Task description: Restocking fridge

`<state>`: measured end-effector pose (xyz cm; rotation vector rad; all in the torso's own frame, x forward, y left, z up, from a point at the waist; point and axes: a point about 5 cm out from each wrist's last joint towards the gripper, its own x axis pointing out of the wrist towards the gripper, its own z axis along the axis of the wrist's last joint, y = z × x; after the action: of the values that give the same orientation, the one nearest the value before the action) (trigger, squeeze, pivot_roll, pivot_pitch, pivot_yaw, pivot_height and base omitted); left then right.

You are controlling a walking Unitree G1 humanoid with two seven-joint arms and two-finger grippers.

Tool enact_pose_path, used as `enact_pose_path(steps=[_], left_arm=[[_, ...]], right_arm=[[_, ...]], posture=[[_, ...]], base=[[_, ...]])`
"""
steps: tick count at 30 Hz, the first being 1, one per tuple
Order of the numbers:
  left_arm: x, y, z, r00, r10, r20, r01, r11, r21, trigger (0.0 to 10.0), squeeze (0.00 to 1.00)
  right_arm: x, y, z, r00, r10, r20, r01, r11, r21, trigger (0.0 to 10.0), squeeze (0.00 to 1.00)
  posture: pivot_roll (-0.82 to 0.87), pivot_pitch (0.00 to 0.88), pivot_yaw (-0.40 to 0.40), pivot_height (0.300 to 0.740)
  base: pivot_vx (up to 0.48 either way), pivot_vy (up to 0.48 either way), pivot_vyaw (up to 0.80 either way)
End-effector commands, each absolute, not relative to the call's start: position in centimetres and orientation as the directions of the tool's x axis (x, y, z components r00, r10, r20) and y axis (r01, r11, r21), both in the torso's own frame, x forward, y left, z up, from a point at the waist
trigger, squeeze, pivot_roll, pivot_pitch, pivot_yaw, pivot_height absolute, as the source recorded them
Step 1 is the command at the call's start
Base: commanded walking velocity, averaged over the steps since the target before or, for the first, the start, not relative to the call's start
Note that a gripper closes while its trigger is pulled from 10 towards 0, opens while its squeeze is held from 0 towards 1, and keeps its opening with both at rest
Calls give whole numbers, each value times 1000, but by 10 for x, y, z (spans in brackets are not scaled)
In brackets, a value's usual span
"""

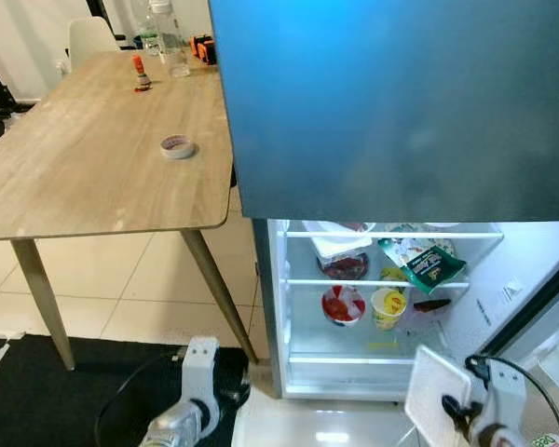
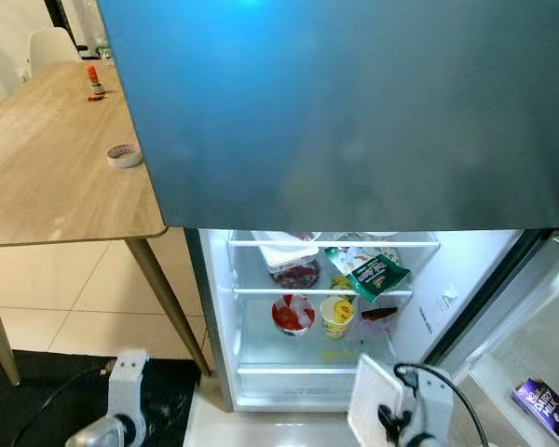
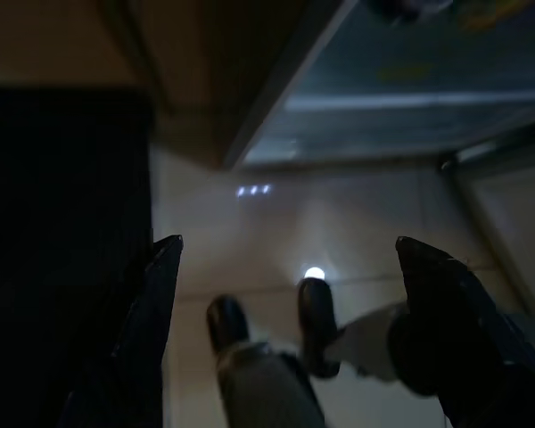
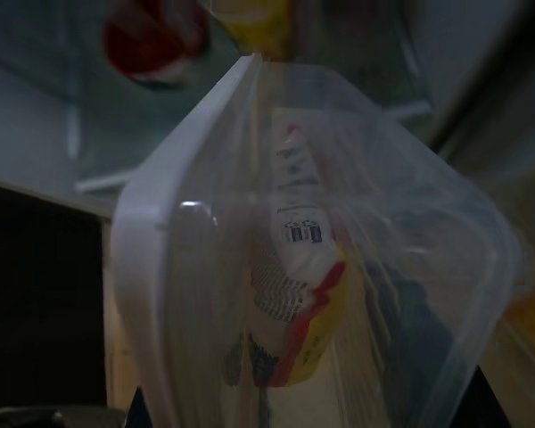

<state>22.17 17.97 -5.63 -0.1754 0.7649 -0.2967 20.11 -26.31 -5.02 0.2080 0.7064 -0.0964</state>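
While the fridge (image 1: 278, 307) stood open, the left hand (image 3: 285, 267) hung low over the floor tiles, well short of the shelves, its two black fingers (image 3: 156, 294) spread wide around nothing. Up and away to its left ran the wooden surface (image 1: 93, 140), carrying a roll of tape (image 1: 177, 146) and a small sauce bottle (image 1: 142, 74). To its right, the right hand (image 1: 461, 410) pinched a clear plastic container (image 4: 321, 267) by its lower edge, raised in front of the bottom shelf (image 1: 354, 358), below the yellow cup (image 1: 388, 307). That container looked light, thin-walled and slick, likely to flex or slip, so a hold across its stiff white rim (image 4: 152, 267) seemed safest.
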Motion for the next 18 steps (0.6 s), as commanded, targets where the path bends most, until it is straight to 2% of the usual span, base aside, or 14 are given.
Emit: enact_pose_path(steps=[1, 5, 7, 8, 13, 15, 16, 18], left_arm=[[229, 187, -50, 695, -333, -638, 242, 943, -229, 10000, 0], [237, 181, -44, 700, -364, -614, 293, 931, -217, 10000, 0], [244, 173, -39, 693, -413, -591, 367, 908, -203, 10000, 0], [250, 167, -34, 685, -447, -576, 420, 888, -188, 10000, 0], [256, 158, -28, 668, -494, -556, 499, 852, -156, 10000, 0], [265, 146, -19, 644, -568, -512, 589, 796, -143, 10000, 0], [265, 146, -19, 644, -568, -512, 589, 796, -143, 10000, 0], [271, 134, -9, 599, -648, -470, 679, 723, -131, 10000, 0]], right_arm=[[213, -261, -42, 794, 15, -608, 101, 983, 155, 10000, 0], [220, -259, -37, 809, 43, -586, 62, 985, 159, 10000, 0], [227, -256, -33, 818, 72, -571, 26, 986, 162, 10000, 0], [230, -253, -31, 822, 101, -561, 0, 984, 178, 10000, 0], [234, -250, -29, 824, 131, -551, -29, 981, 190, 10000, 0], [240, -250, -24, 837, 141, -529, -36, 978, 204, 10000, 0], [240, -250, -24, 837, 141, -529, -36, 978, 204, 10000, 0], [247, -250, -19, 850, 146, -507, -41, 976, 212, 10000, 0]], posture=[[-59, 0, 6, 740], [-59, 0, 6, 740], [-59, 0, 6, 740], [-59, 0, 6, 740], [-59, 0, 6, 740], [-60, 0, 4, 740], [-60, 0, 4, 740], [-62, 0, 5, 740]], base=[[0, -480, 0], [0, -480, 0], [0, -403, 0], [0, 0, 0], [0, 0, 0], [0, 0, 0], [0, 0, 0], [0, 0, 0]])
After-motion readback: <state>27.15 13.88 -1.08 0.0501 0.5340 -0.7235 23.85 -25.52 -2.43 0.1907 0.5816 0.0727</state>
